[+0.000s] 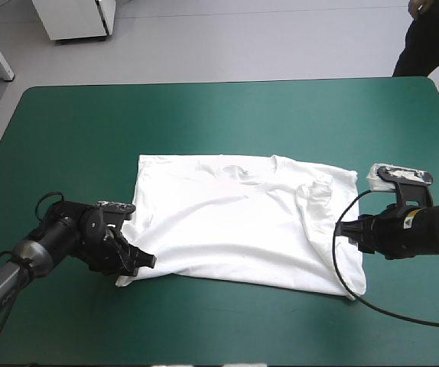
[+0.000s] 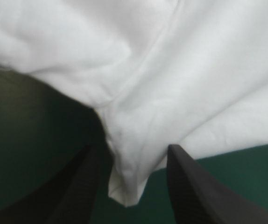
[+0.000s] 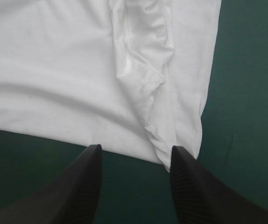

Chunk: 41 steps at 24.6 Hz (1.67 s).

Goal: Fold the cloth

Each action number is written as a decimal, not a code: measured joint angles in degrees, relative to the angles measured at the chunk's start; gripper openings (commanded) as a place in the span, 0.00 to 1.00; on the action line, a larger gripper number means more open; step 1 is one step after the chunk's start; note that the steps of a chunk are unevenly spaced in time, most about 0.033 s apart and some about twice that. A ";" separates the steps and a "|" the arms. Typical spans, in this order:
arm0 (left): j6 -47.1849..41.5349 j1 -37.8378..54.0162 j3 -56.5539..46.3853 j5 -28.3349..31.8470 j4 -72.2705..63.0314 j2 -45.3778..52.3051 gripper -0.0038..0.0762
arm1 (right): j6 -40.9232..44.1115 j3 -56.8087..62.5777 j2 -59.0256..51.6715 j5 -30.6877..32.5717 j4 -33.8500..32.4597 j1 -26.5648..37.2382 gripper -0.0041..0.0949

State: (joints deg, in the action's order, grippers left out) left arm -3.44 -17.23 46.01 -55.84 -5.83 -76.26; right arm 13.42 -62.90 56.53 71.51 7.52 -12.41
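The white T-shirt (image 1: 242, 222) lies spread flat in the middle of the table, with a folded-in sleeve (image 1: 317, 197) bunched near its right side. My left gripper (image 1: 147, 260) is at the shirt's near left corner. In the left wrist view that corner (image 2: 127, 186) hangs between the open black fingers (image 2: 85, 186) of the left gripper (image 2: 131, 149). My right gripper (image 1: 349, 234) sits at the shirt's right edge, near the near right corner. It (image 3: 136, 148) stands open, the T-shirt's edge (image 3: 180, 116) just ahead of its fingertips and a creased fold running away from it.
The teal-green cover (image 1: 204, 115) shows as a broad band between the shirt and the table's far edge, and as broad bands toward the near edge (image 1: 227, 329) and both sides.
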 measured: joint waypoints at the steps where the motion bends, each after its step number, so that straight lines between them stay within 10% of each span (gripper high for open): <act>1: -1.76 -1.88 -0.02 0.94 1.09 -1.40 0.47 | 0.00 0.00 0.00 0.00 0.00 0.00 0.49; 9: -7.56 -3.78 -3.08 4.96 4.45 -2.72 0.44 | 0.03 0.00 0.00 0.00 -0.17 0.00 0.49; 13: -8.35 -3.89 -6.11 8.33 3.67 -1.18 0.03 | 0.03 0.19 0.00 0.00 -1.41 0.00 0.49; 41: -8.93 -4.07 -6.86 9.99 1.64 -0.70 0.02 | 0.38 27.79 9.35 -19.71 -1.29 0.00 0.49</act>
State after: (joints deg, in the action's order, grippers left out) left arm -12.37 -21.30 39.15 -45.84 -4.19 -76.96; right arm 13.80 -35.12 65.88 51.80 6.23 -12.41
